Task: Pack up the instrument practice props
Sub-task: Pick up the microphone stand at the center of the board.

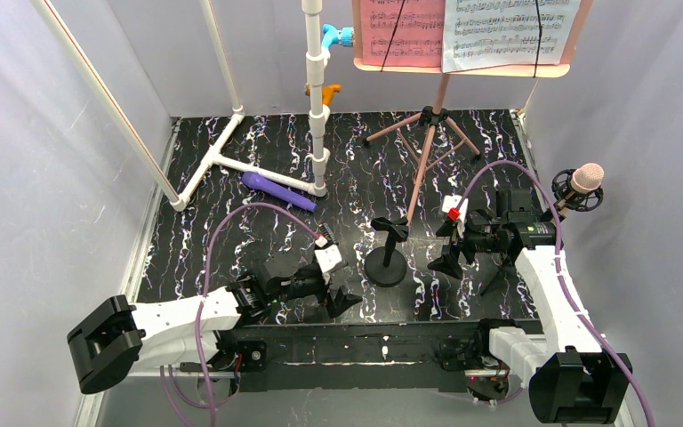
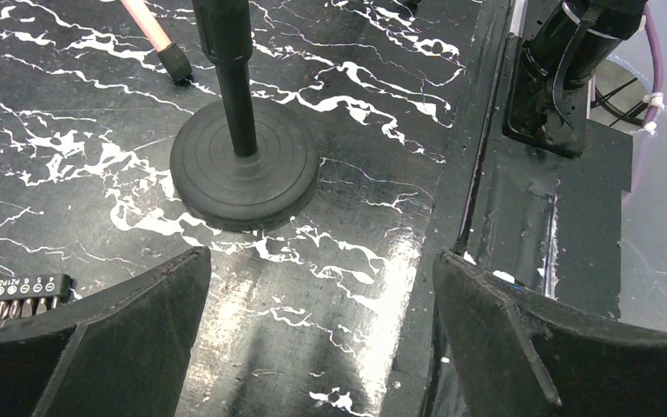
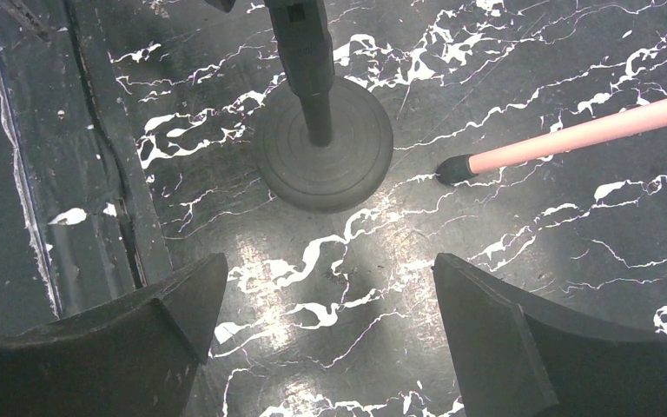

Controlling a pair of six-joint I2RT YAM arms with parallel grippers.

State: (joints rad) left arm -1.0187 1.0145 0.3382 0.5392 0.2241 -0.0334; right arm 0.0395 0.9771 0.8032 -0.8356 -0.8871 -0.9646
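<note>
Standing at the back of the bench, the pink music stand has its tripod legs spread, and its desk at the top edge of the overhead view carries a pink page beside a white page. One rubber-tipped leg reaches forward, ending just beside a black round-based stand that sits between the two arms. The purple tube lies flat at the back left and seems to touch the foot of the white pipe frame, though the overhead angle makes contact hard to confirm.

The left fingers are spread wide and pinch nothing, hovering low over the bench with the round base ahead of them and a black strip of screwdriver bits lying at their left. The right fingers are likewise spread and empty, facing the same round base from the other side. A pink-headed microphone stands at the far right.
</note>
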